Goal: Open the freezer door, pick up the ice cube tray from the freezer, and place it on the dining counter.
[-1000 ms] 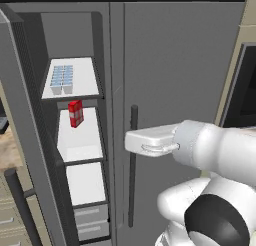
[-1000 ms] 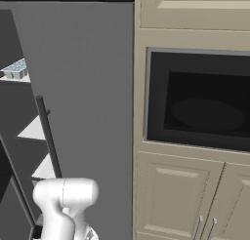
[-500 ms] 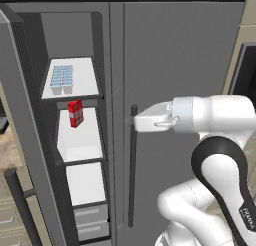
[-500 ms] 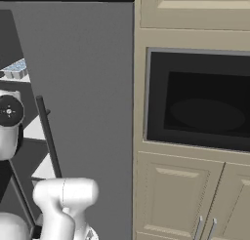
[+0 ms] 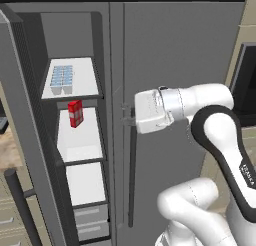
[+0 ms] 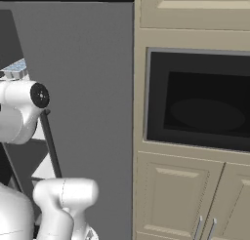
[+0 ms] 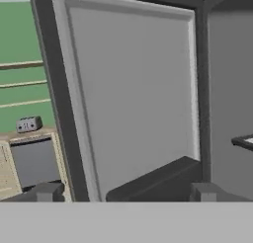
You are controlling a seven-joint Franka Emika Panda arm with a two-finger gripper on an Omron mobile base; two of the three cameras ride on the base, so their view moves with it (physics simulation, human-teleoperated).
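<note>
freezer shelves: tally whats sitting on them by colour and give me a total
pale-blue: 1, the ice cube tray on the top shelf
red: 1, the red carton on the shelf below
total: 2
</note>
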